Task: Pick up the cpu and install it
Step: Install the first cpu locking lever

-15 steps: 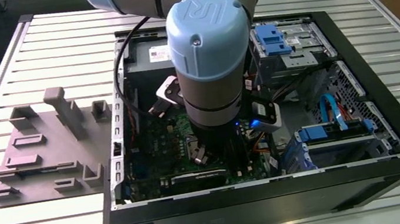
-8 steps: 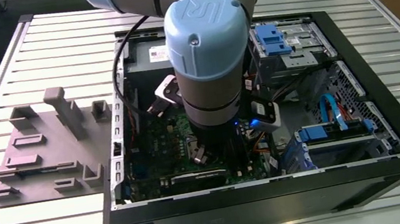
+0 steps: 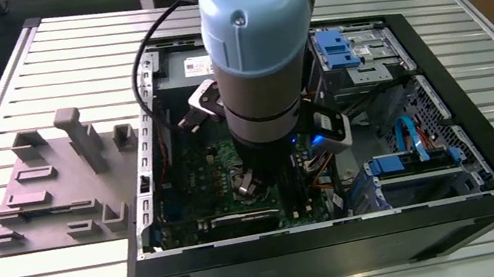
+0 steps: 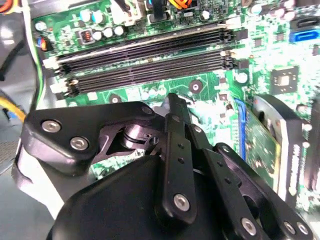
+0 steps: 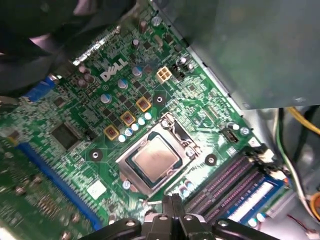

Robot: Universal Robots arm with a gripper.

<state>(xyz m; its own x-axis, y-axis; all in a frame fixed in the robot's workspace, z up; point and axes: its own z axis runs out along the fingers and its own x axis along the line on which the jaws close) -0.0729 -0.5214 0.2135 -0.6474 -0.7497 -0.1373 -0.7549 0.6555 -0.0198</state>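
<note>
The small flat square silvery-grey cpu lies seated in the dark square socket frame of the green circuit board. The black hand hovers just beside it, fingers pressed together and empty. The chip looks light, stiff, slick and fragile; its edges are the safest hold.

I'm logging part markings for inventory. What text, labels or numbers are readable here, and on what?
Green board: a white maker's logo, a brand mark, left unquoted.
White label on the grey box: too small to read.
cpu: no readable print on its top.
Board's small markings: too blurred.
</note>
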